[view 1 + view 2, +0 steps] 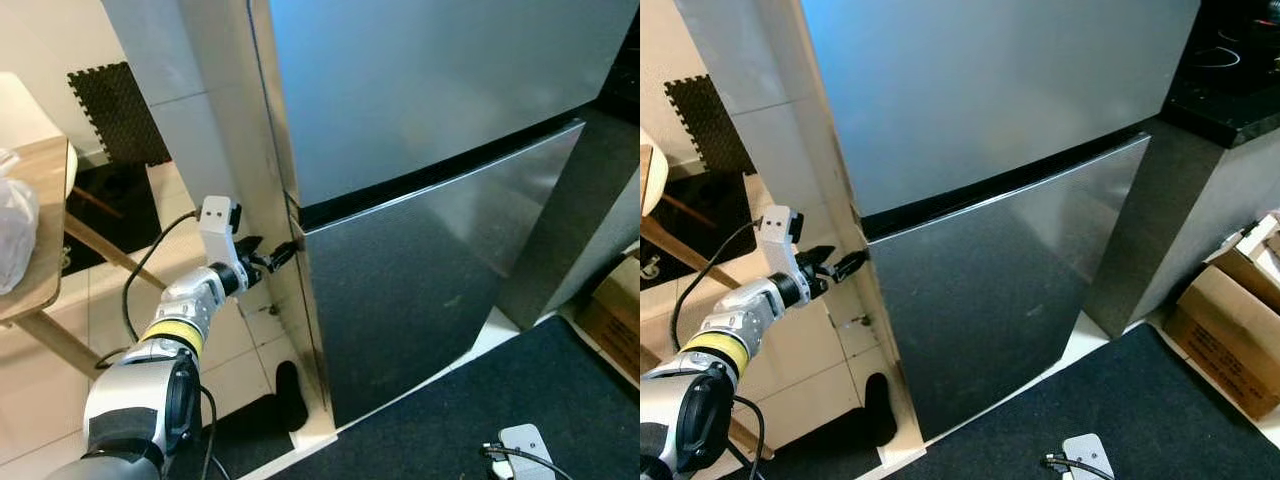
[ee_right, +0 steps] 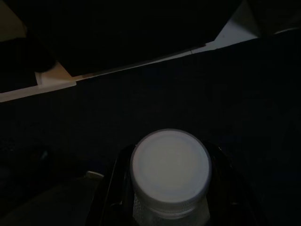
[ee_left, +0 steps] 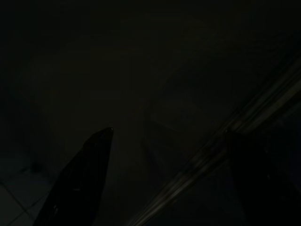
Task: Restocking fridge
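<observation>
The silver fridge (image 1: 430,150) stands before me with its upper and lower doors (image 1: 420,290) both closed. My left gripper (image 1: 272,256) reaches to the fridge's left edge, at the dark seam between the two doors. It is open, with one fingertip (image 1: 292,246) against the door edge; the left wrist view is very dark and shows one finger (image 3: 87,174) beside that edge. Low at my right, the right gripper (image 2: 169,157) is shut on a bottle with a white cap (image 2: 170,169), hanging over the dark rug.
A wooden table (image 1: 35,270) with a plastic bag (image 1: 14,232) stands on my left. A dark rug (image 1: 520,390) lies in front of the fridge. A cardboard box (image 1: 1230,320) and a black counter (image 1: 1230,70) are to the right. A black foam mat (image 1: 115,110) lies behind.
</observation>
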Robot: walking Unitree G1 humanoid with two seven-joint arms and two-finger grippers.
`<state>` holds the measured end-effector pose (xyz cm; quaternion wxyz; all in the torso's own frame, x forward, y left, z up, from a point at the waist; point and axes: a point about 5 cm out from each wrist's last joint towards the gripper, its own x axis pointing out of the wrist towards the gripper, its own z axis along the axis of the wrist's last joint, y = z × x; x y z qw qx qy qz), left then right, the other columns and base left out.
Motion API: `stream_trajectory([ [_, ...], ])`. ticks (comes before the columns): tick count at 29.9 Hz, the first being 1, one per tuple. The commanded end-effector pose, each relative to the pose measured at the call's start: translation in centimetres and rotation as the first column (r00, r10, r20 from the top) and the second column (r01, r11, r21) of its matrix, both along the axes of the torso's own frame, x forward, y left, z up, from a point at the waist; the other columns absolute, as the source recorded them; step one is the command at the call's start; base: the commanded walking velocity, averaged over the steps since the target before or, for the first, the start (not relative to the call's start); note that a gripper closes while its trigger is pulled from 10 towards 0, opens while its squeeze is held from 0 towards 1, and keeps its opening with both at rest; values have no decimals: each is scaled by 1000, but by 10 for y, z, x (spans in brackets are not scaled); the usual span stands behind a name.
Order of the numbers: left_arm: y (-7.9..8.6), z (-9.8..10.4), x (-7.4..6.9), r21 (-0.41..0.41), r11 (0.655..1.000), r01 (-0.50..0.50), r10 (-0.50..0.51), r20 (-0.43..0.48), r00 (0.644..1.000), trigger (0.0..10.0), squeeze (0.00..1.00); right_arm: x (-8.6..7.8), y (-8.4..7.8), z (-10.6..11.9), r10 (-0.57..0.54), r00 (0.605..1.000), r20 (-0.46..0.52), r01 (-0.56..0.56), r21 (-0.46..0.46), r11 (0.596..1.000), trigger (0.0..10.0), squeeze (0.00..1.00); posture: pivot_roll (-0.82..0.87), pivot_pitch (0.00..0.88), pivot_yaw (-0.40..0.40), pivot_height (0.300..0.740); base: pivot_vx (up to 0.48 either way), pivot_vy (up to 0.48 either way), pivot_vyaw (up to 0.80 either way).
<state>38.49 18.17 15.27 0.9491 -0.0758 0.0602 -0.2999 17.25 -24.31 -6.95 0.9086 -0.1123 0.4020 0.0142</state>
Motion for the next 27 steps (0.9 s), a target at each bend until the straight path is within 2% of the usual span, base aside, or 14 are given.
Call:
stream_trajectory([
  [1,-29,3,0,8,986,166,-166,10,986,0,0,2,2,1,5,1000,9,-5,1,1000,10000,0,-129,111,53,726,0,0,0],
  [6,-28,7,0,3,983,185,-185,24,982,0,0,4,3,1,11,1000,11,-11,1,1000,10000,0,-128,109,52,726,0,0,0],
  [9,-27,8,-1,27,978,208,-209,35,977,0,0,5,4,2,16,1000,13,-16,2,1000,10000,0,-128,107,54,726,0,0,0],
  [10,-28,8,-1,40,974,221,-222,34,974,1020,0,5,4,2,16,1000,13,-16,2,1000,10000,0,-128,107,54,726,0,0,0],
  [11,-28,8,-1,40,974,221,-222,34,974,1020,0,5,4,2,16,1000,13,-16,2,1000,10000,0,-128,107,54,726,0,0,0],
  [12,-28,8,-2,58,971,232,-234,38,971,10000,0,5,4,2,15,1000,13,-15,2,1000,10000,0,-128,107,54,726,0,0,0],
  [13,-28,7,-2,73,968,239,-242,39,969,10000,141,5,4,1,15,1000,12,-15,1,1000,10000,0,-128,107,54,726,0,0,0],
  [14,-28,7,-2,73,968,239,-242,39,969,10000,141,5,4,1,15,1000,12,-15,1,1000,10000,0,-128,107,54,726,0,0,0],
  [15,-28,7,-2,80,967,243,-247,39,968,10000,620,5,4,1,15,1000,11,-15,1,1000,10000,0,-128,107,54,726,0,0,0],
  [16,-28,7,-2,81,968,239,-243,40,969,10000,1000,4,4,1,15,1000,10,-15,1,1000,10000,0,-128,107,54,726,0,0,0],
  [27,-17,2,-6,37,973,226,-228,43,973,10000,1000,3,6,0,12,1000,10,-12,4,1000,10000,0,-131,97,63,726,0,0,0],
])
